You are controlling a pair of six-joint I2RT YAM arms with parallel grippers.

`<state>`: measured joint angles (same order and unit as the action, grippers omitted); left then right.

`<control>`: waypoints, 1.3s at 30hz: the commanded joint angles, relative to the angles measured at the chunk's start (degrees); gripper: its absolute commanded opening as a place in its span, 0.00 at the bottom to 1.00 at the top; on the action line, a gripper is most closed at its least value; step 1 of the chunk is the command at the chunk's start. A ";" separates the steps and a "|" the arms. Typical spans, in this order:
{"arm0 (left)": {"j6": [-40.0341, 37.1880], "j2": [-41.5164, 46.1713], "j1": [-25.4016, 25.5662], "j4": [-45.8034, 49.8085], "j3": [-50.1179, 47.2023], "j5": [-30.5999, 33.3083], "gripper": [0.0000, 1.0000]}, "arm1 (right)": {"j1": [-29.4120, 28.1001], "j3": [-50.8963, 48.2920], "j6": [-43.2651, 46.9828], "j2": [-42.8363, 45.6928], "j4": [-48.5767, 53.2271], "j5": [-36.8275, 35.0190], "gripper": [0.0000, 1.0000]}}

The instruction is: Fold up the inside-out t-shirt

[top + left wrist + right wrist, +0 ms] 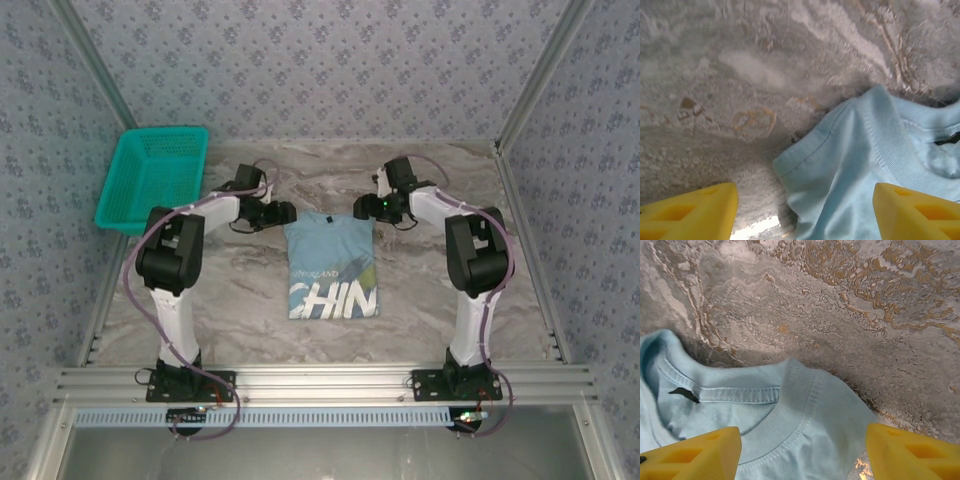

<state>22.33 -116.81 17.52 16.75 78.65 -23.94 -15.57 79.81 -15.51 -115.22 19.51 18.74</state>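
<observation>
Top view with two wrist views. The grey marble-patterned worktop [250,300] filled the centre of the top frame, between patterned walls. Two black-and-white robot arms rose from the lower edge, the left arm [170,270] at frame left and the right arm [470,270] at frame right, both bent inward towards the middle. The light sky-blue cotton t-shirt [332,265] lay flat at the centre of the worktop, folded to a narrow upright rectangle, with its collar at the upper edge and white lettering across its lower part. A teal plastic mesh basket [150,180] stood at upper left, well apart from the shirt. The left hand [283,212] lay just beside the shirt's upper left corner, the right hand [360,208] at its upper right corner. In each wrist view the yellow fingers stood wide apart: the left hand [805,215] and the right hand [802,452] were both open above the collar, gripping nothing. A small dark tag [685,394] sat inside the neckline.
</observation>
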 commanded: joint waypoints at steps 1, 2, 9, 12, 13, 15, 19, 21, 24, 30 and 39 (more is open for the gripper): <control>-0.69 -2.12 1.45 1.09 1.18 -2.72 0.72 | -0.75 1.52 2.13 -2.45 3.50 0.40 0.68; -0.61 -2.49 1.78 0.76 0.86 -3.06 0.72 | -0.94 1.62 2.19 -3.13 3.59 1.28 0.68; 0.44 -3.20 3.36 -1.18 -1.75 -6.42 0.65 | -3.03 0.35 2.07 -3.90 3.91 5.38 0.63; 1.24 -3.65 4.14 -2.40 -2.45 -8.18 0.61 | -3.59 -1.03 1.36 -3.76 2.82 6.60 0.59; 1.57 -3.96 4.42 -3.06 -2.49 -8.60 0.59 | -3.68 -1.29 1.12 -3.89 2.58 7.02 0.59; 1.93 -4.75 5.04 -3.31 -1.86 -9.29 0.55 | -3.90 -1.65 0.42 -4.28 1.75 8.23 0.56; 1.84 -5.17 5.64 -2.97 -0.96 -9.37 0.46 | -4.16 -2.22 -0.58 -4.39 0.06 9.30 0.51; 1.58 -5.09 5.68 -2.86 -0.98 -9.13 0.40 | -4.24 -2.71 -1.46 -4.40 -1.39 10.13 0.47; 1.50 -5.24 5.42 -3.44 -0.66 -8.86 0.30 | -4.20 -3.43 -3.20 -4.88 -4.35 12.57 0.40; 1.32 -5.18 4.61 -4.38 1.22 -8.76 0.12 | -4.27 -3.66 -5.59 -5.46 -10.03 15.60 0.22; 1.88 0.23 0.80 -10.27 6.68 -11.20 0.00 | -2.15 0.88 -9.27 -0.27 -19.86 18.19 0.00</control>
<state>24.10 -120.51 19.84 10.68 81.58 -32.60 -18.65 77.45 -23.20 -119.50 5.54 34.81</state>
